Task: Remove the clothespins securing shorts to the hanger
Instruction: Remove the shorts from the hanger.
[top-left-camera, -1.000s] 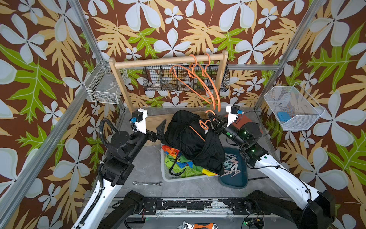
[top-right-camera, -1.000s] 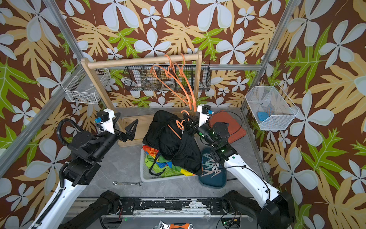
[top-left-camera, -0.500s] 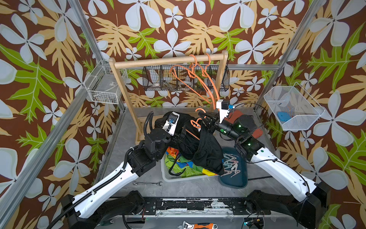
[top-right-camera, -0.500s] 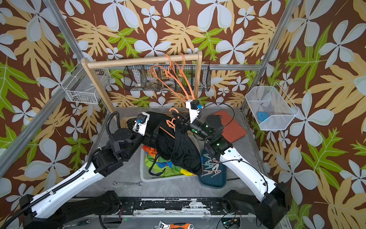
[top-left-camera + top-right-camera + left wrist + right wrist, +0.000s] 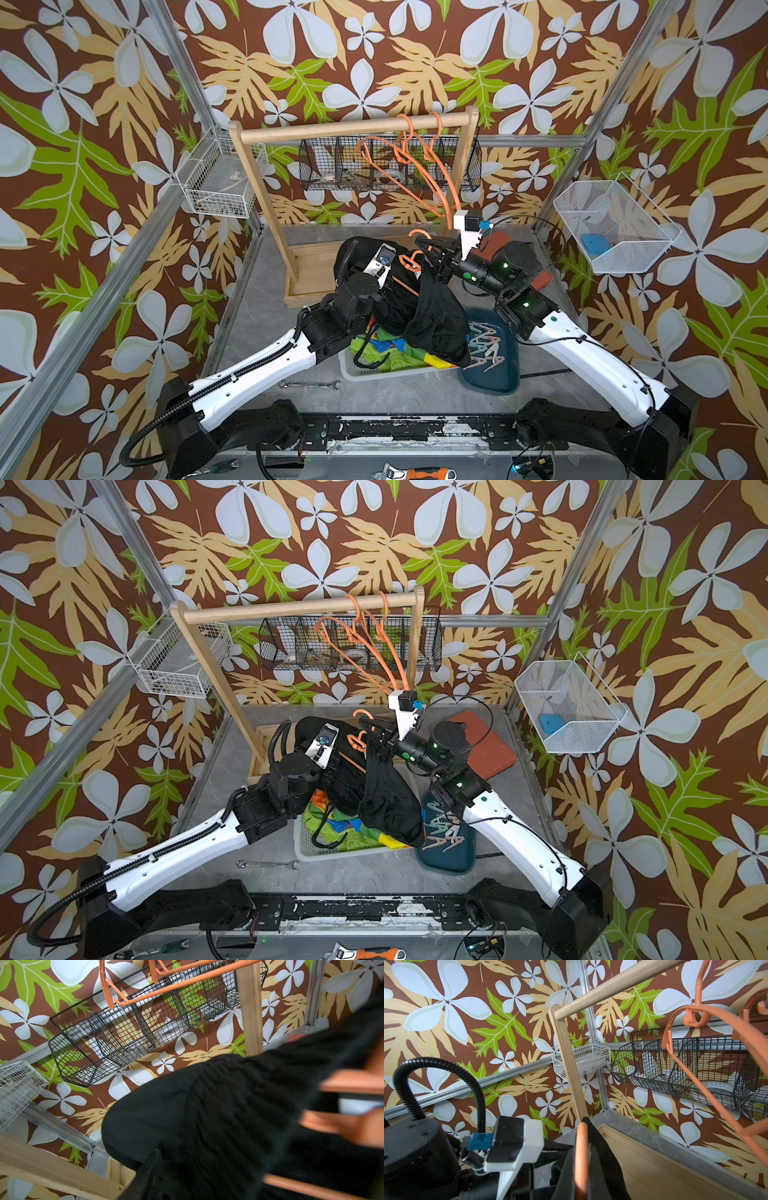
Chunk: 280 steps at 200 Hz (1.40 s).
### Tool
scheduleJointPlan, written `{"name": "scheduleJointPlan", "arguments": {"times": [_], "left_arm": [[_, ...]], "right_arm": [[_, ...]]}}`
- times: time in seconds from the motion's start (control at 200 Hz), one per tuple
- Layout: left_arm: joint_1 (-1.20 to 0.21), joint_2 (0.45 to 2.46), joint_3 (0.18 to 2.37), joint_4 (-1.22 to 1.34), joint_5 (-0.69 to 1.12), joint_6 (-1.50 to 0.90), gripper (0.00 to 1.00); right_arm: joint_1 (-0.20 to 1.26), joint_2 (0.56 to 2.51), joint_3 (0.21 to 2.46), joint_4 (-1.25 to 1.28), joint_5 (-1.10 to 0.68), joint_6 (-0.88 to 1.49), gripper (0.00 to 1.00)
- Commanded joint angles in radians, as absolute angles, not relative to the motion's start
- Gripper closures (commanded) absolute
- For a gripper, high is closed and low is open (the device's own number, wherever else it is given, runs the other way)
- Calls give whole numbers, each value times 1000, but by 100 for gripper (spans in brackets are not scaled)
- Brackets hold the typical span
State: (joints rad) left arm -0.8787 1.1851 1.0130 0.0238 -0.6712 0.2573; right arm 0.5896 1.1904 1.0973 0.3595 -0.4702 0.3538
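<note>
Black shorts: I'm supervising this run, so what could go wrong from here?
1. The left wrist view shows black shorts fabric beside the hanger bars; a grasp there may pinch cloth alone.
2. The right gripper holds the orange hanger only near its hook; a tug could twist it loose.

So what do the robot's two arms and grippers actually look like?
They're a matching pair. The left arm and right arm have smooth white shells on the long links, chunky black cylindrical joints and black bases. A ribbed black cable hose loops off the left one. Small green lights glow on the right. The right gripper has slim black fingers, with a white camera bracket behind it.
</note>
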Motion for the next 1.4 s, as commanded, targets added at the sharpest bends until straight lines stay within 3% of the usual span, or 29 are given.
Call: {"name": "scheduleJointPlan", "arguments": {"times": [0.0,0.48,0.871,1.256,1.396], "left_arm": [[-870,1196,1038,94,-708,267,100],[-822,1171,1105,27,-638,264,100],[-658,1206,1144,12,-480,243,100],[-406,1251,1186,10,-263,182,100],[-390,1270,1165,2,-240,186,100]], "right_arm": [[591,1168,1091,380,-477,342,100],[590,1062,949,356,-464,316,100],[597,940,843,348,-490,315,100],[597,829,783,276,-448,290,100],[597,805,782,274,-422,288,100]]}}
